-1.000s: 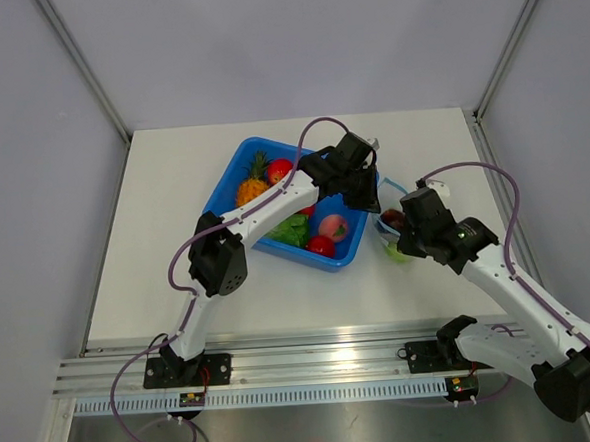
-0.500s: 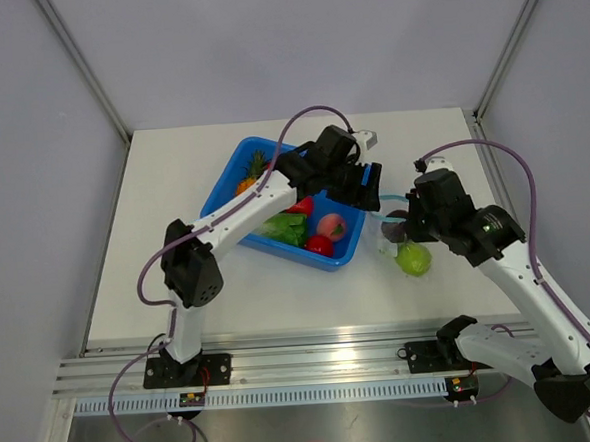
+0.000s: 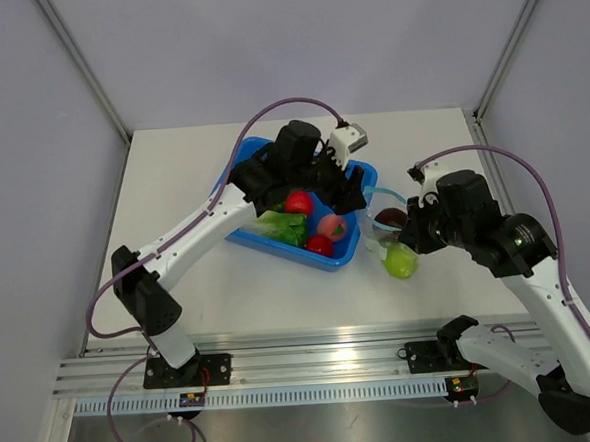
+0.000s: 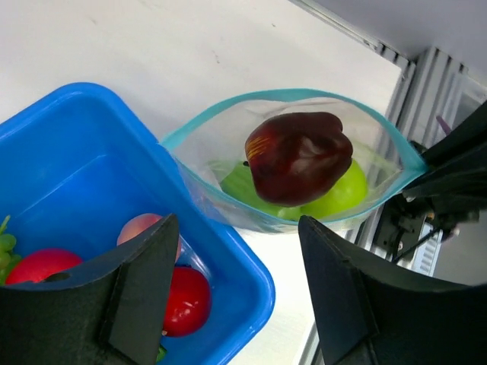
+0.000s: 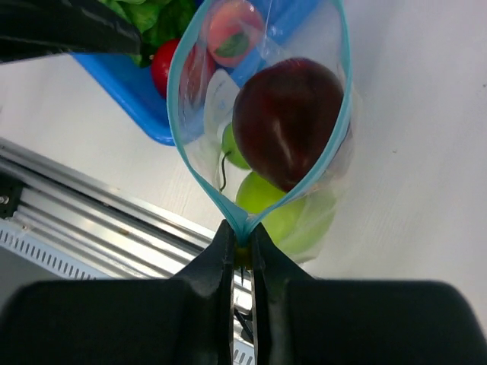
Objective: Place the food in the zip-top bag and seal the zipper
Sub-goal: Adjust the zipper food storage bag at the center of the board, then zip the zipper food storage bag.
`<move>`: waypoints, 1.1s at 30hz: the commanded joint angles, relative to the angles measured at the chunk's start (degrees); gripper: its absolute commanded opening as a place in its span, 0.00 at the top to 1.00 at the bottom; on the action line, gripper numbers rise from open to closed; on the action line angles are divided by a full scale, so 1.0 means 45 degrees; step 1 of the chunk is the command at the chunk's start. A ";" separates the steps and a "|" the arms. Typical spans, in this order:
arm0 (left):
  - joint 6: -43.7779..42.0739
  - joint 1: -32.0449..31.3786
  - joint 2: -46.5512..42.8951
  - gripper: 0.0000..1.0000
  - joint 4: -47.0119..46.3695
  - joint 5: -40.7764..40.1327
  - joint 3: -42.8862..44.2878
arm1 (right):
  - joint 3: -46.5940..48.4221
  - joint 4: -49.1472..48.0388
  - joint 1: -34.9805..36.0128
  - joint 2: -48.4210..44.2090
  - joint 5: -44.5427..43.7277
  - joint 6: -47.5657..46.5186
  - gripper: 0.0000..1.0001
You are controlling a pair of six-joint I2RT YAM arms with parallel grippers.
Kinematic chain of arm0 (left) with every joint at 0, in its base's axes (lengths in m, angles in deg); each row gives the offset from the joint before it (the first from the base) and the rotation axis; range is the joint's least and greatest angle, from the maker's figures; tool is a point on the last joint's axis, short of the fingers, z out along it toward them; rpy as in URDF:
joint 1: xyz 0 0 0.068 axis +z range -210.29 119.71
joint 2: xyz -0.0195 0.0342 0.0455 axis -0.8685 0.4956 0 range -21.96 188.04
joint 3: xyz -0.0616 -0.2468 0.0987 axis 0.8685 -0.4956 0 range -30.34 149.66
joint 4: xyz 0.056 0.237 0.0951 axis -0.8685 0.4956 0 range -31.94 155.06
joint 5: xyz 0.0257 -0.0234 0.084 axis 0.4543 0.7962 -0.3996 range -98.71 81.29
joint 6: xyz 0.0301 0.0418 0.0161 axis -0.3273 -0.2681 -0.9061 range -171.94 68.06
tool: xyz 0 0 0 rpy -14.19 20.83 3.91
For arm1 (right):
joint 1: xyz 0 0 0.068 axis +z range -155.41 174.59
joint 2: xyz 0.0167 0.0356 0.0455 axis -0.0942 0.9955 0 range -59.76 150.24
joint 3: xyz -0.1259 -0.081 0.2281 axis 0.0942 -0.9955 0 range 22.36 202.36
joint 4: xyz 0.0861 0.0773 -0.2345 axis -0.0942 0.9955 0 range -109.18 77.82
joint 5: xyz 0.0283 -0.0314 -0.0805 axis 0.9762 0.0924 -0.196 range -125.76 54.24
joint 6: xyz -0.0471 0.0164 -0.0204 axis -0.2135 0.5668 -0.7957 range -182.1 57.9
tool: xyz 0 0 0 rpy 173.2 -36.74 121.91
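Note:
The clear zip-top bag [image 5: 319,175] hangs with its mouth wide, its teal zipper [image 5: 183,144] spread in a loop. My right gripper [image 5: 243,247] is shut on the zipper's near corner. Inside lie a dark purple-red fruit [image 5: 289,133] and a green apple [image 5: 281,209]. My left gripper [image 4: 240,296] is open and holds nothing. It hovers over the tray corner, just short of the bag [image 4: 221,144] and the dark fruit [image 4: 297,156]. In the top view the bag [image 3: 381,238] sits right of the tray, between the left gripper [image 3: 348,186] and the right gripper [image 3: 416,229].
The blue tray [image 3: 343,260] holds more food: a red apple [image 3: 296,203], a pink peach [image 3: 330,226], another red fruit [image 3: 321,245] and lettuce [image 3: 285,227]. The left arm covers the tray's back part. An aluminium rail [image 3: 314,360] runs along the near edge.
My left gripper has gone from shut to open and drawn back from the bag's mouth over the tray. The right gripper has kept its hold on the bag, which now shows the green apple lower down.

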 commanded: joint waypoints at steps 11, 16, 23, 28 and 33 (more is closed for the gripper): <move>-0.4088 -0.0044 -0.3952 0.30 -0.4059 0.4713 -0.4481 | 0.0293 0.0013 -0.0057 -0.1000 0.2226 -0.1329 1.00; -0.4948 -0.0356 -0.4676 0.29 -0.5135 0.5750 -0.5225 | 0.0371 0.0091 -0.0057 -0.0961 0.2597 -0.1348 1.00; -0.6276 -0.1137 -0.3662 0.30 -0.3555 0.5281 -0.4073 | 0.0742 0.0189 -0.0057 -0.0824 0.2890 -0.1388 1.00; -0.6492 -0.1372 -0.3037 0.30 -0.3202 0.5340 -0.3663 | 0.0918 0.0286 -0.0057 -0.0843 0.3027 -0.1368 1.00; -0.6434 -0.1431 -0.2450 0.34 -0.2831 0.5613 -0.3369 | 0.0996 0.0345 -0.0057 -0.0882 0.3066 -0.1251 1.00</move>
